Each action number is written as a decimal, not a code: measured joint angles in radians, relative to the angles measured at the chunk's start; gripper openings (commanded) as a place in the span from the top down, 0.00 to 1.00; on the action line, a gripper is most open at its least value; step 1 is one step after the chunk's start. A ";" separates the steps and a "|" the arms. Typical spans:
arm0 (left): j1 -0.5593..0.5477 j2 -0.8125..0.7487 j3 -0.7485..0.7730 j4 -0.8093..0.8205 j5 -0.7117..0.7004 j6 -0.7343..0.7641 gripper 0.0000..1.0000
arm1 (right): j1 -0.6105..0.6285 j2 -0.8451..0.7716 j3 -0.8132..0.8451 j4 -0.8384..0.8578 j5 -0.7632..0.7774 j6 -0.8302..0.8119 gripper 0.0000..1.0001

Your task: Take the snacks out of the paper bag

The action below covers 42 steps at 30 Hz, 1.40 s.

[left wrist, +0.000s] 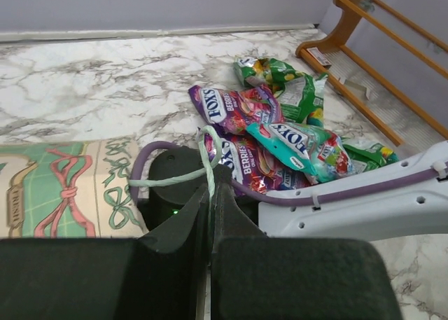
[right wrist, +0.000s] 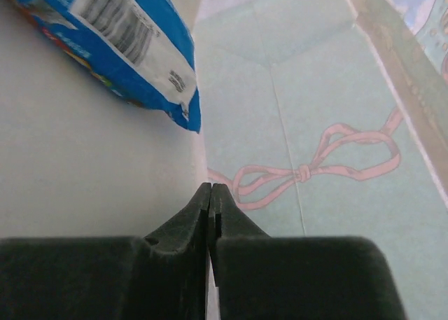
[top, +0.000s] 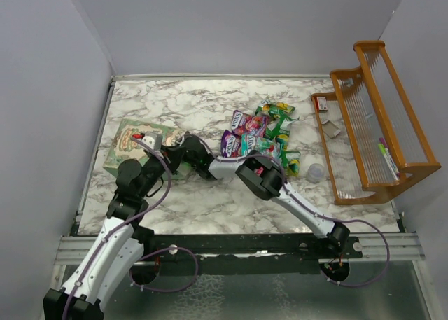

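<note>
The pale-green paper bag [top: 133, 143] lies on its side at the left of the table. My left gripper [left wrist: 211, 187] is shut on the bag's green cord handle [left wrist: 207, 152]; in the top view it [top: 165, 152] sits at the bag's mouth. My right gripper [right wrist: 211, 190] is shut on the bag's wall edge, with the cream inside [right wrist: 84, 173] to its left and the printed outside [right wrist: 315, 110] to its right. A blue packet [right wrist: 133, 47] lies inside the bag. Several purple, green and pink snacks [top: 260, 134] lie piled on the table, also in the left wrist view [left wrist: 280, 134].
The orange wooden rack [top: 378, 124] stands at the right edge. A small translucent cup [top: 316, 171] sits beside it. My right arm [left wrist: 364, 201] crosses just in front of the snack pile. Grey walls close in the table.
</note>
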 measured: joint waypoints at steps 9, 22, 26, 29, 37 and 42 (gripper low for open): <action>-0.002 -0.099 0.000 -0.096 -0.192 0.005 1.00 | -0.011 -0.257 -0.461 0.130 0.085 0.049 0.99; -0.003 -0.061 0.002 -0.148 -0.305 0.011 1.00 | 0.008 -0.534 -0.858 0.254 0.074 0.210 0.99; -0.003 -0.054 0.007 -0.147 -0.304 0.011 1.00 | 0.027 -0.579 -0.960 0.253 0.055 0.260 0.81; -0.003 -0.042 0.014 -0.145 -0.304 0.008 1.00 | 0.040 -0.624 -1.011 0.231 0.040 0.305 0.69; -0.003 -0.003 0.021 -0.106 -0.277 -0.014 1.00 | 0.079 -0.717 -1.060 0.209 0.030 0.554 0.60; -0.003 -0.001 0.033 -0.095 -0.240 -0.024 1.00 | 0.085 -0.715 -1.049 0.238 0.043 0.837 0.50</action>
